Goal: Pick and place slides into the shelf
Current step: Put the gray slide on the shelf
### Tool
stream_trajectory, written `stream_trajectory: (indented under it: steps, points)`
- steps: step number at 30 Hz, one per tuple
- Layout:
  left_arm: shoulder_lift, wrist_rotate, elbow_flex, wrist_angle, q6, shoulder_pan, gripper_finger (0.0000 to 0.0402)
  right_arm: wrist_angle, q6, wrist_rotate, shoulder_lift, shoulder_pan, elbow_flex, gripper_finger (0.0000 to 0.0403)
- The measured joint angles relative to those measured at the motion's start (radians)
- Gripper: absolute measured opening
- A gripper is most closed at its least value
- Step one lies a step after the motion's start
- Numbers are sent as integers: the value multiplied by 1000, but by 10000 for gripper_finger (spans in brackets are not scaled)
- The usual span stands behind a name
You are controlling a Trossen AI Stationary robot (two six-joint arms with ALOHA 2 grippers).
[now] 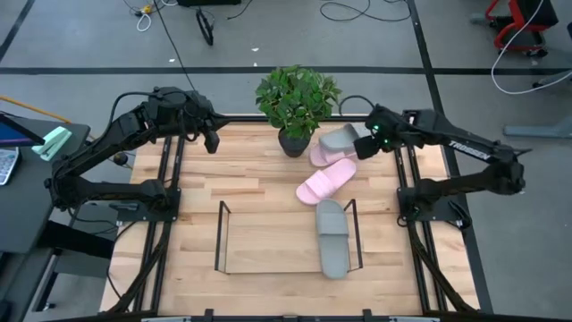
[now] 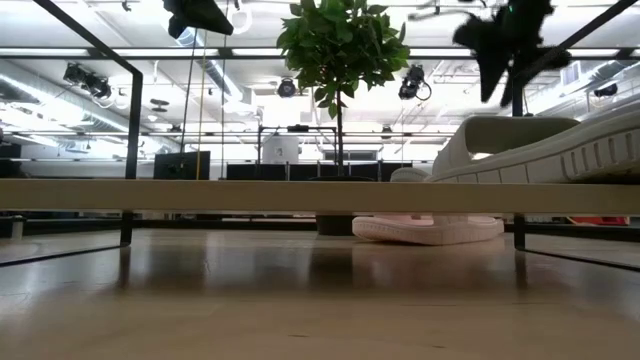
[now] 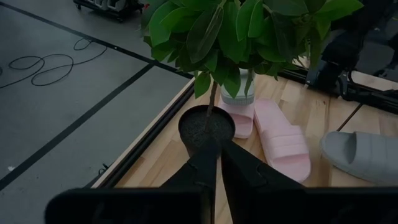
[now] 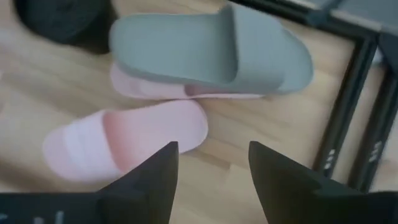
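One grey slide (image 1: 332, 237) lies flat at the right end of the black wire shelf (image 1: 222, 234); it looms large in the low view (image 2: 530, 150). The other grey slide (image 4: 211, 53) lies near the table's far right corner, resting partly on a pink slide (image 4: 186, 88). The second pink slide (image 4: 124, 138) lies flat on the table just nearer (image 1: 324, 183). My right gripper (image 4: 214, 174) hovers open above these slides (image 1: 365, 143), touching nothing. My left gripper (image 3: 217, 163) hangs shut in the air at the far left (image 1: 212, 141), pointing toward the plant.
A potted plant (image 1: 297, 103) in a black pot (image 3: 207, 127) stands at the middle of the far edge, right beside the pink and grey slides. A black rail frame (image 1: 170, 192) edges the table. The shelf's left and middle part holds no slide.
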Motion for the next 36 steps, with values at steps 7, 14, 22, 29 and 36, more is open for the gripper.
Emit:
stream_trajectory:
  steps: [7,14,22,29,36]
  points:
    - [0,0,0,0,0,0,19,215,131,-66,-101,-133,-237,202]
    - [0,0,0,0,1,0,21,345,172,-73,-136,-230,-370,222]
    - [0,0,0,0,2,0,34,501,238,-103,-136,-338,-455,258]
    - [0,0,0,0,2,0,26,547,251,-79,-125,-430,-491,276]
    - [0,0,0,0,2,0,19,656,187,-56,-86,-463,-492,281]
